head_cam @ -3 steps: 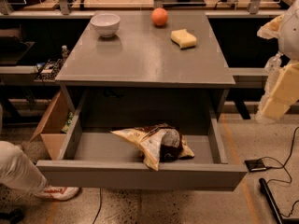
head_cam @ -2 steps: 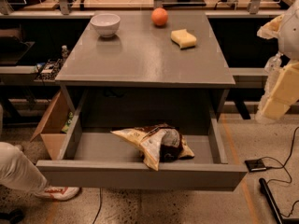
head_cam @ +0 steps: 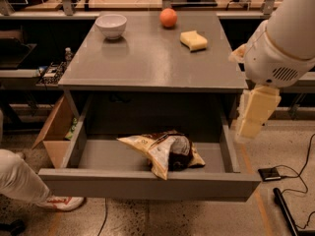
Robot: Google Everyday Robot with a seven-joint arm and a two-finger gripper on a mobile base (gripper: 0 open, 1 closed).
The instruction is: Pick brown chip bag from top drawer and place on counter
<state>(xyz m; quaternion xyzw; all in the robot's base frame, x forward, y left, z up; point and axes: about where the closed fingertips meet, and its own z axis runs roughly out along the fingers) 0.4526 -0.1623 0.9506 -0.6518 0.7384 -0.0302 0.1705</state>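
At the frame's right edge the white arm point(head_cam: 288, 33) points downward, its gripper point(head_cam: 250, 126) hanging beside the top drawer point(head_cam: 147, 183); released or clenched, I cannot tell; the brown chip bag point(head_cam: 162, 151) lies inside.

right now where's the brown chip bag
In camera view the brown chip bag lies in the open top drawer, right of centre, near its front panel; the gripper hangs beside the drawer's right wall.

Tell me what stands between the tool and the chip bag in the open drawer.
Nothing visible does. The tool hangs beside the right wall of the wide grey metal drawer; the wrinkly tan-and-brown foil chip bag lies uncovered near the drawer's front.
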